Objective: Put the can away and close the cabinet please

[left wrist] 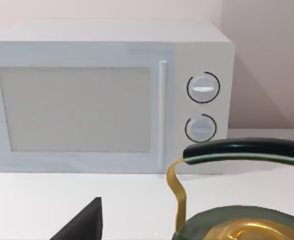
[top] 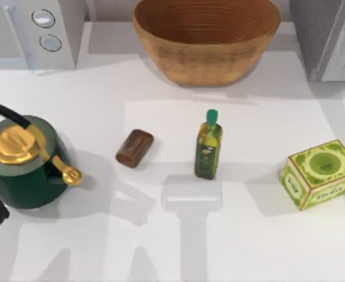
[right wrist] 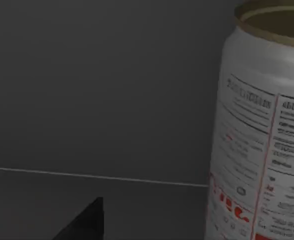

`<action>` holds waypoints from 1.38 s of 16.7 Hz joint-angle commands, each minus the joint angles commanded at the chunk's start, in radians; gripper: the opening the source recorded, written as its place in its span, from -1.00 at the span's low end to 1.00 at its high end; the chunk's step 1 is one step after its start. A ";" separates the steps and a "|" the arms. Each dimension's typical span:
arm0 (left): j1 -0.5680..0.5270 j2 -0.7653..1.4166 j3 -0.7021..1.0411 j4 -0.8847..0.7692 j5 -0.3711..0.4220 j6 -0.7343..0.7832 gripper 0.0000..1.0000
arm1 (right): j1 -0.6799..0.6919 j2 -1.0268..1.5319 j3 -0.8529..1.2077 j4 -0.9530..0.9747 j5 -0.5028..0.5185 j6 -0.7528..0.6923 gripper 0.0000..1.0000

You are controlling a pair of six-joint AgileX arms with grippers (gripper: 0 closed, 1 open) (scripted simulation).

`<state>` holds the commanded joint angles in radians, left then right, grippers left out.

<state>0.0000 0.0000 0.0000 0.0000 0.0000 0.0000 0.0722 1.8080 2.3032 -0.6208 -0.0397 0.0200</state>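
A small dark reddish-brown cylinder with a darker end lies on its side on the white surface (top: 260, 235), untouched and free to roll. That is probably why it sits in open space, apart from everything else. At its 3 o'clock, near but not touching, a green-capped olive-oil bottle (top: 208, 151) stands upright, and much farther that way is a green printed square box (top: 320, 173). At 9 o'clock sits a dark green kettle with gold lid and spout (top: 26, 164). A woven wooden basket (top: 206, 38) is at 1 o'clock and a white microwave (top: 31, 29) at 11 o'clock. The grey unit at the far 2 o'clock corner (top: 331, 41) is likely the cabinet. The left hand (left wrist: 84, 222) hangs over the kettle, facing the microwave, holding nothing that I can see. The right hand (right wrist: 84, 220) looks into a dark grey space beside the white printed can (right wrist: 259, 140). Whether either hand is open or closed, I cannot tell.
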 joint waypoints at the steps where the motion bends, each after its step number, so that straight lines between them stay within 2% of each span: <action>1: 0.000 0.000 0.000 0.000 0.000 0.000 1.00 | -0.006 -0.067 -0.104 0.018 -0.023 0.001 1.00; 8: 0.000 0.000 0.000 0.000 0.000 0.000 1.00 | -0.044 -0.697 -1.039 0.219 -0.124 0.005 1.00; 14: 0.000 0.000 0.000 0.000 0.000 0.000 1.00 | -0.060 -1.295 -1.787 0.430 -0.093 0.000 1.00; 19: 0.000 0.000 0.000 0.000 0.000 0.000 1.00 | -0.068 -1.670 -2.165 0.566 -0.012 -0.012 1.00; 23: 0.000 0.000 0.000 0.000 0.000 0.000 1.00 | -0.072 -1.800 -2.295 0.617 0.036 -0.019 1.00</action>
<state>0.0000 0.0000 0.0000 0.0000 0.0000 0.0000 0.0004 0.0081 0.0081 -0.0037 -0.0037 0.0007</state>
